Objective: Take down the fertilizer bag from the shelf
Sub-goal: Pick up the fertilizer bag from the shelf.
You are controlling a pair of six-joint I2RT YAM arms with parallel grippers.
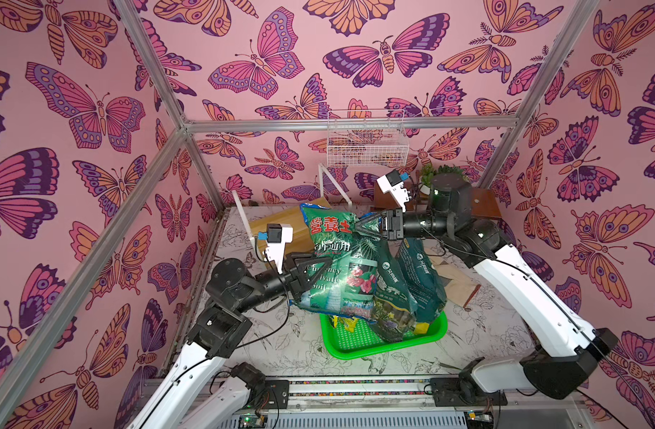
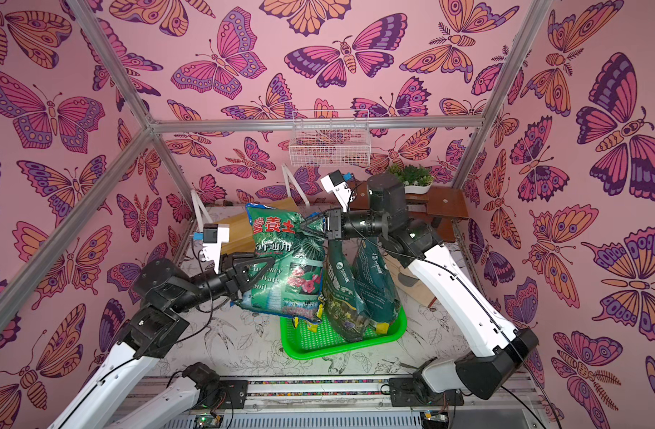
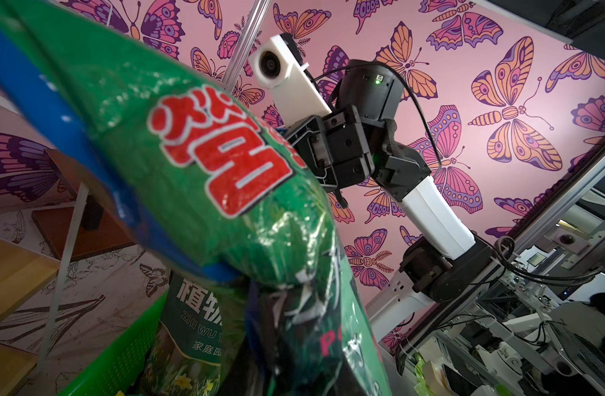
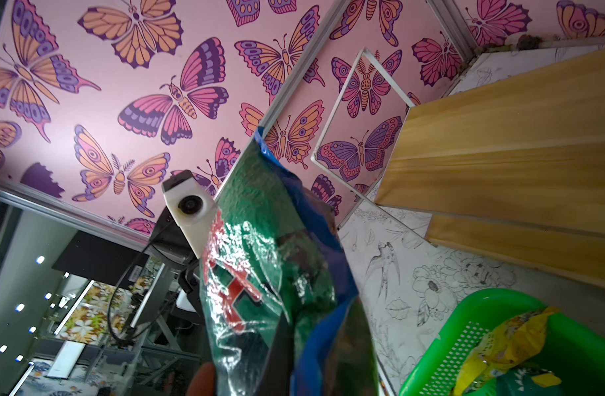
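Fertilizer bag (image 1: 337, 260): hung above green tray (image 1: 359, 345), off shelf (image 1: 277, 226).
Left claw (image 1: 306, 278): gripped its lower side.
Right claw (image 1: 357, 227): pinched its top edge.

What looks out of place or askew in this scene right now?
The fertilizer bag hangs slanted and crumpled in mid-air above the green tray, pinched between the left gripper and right gripper, clear of the shelf. Nothing looks spilled or torn.

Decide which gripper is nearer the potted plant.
Right. The right gripper, pinching an upper corner of the fertilizer bag, is a short way from the potted plant; the left gripper, gripping the bag's opposite edge, lies farther off.
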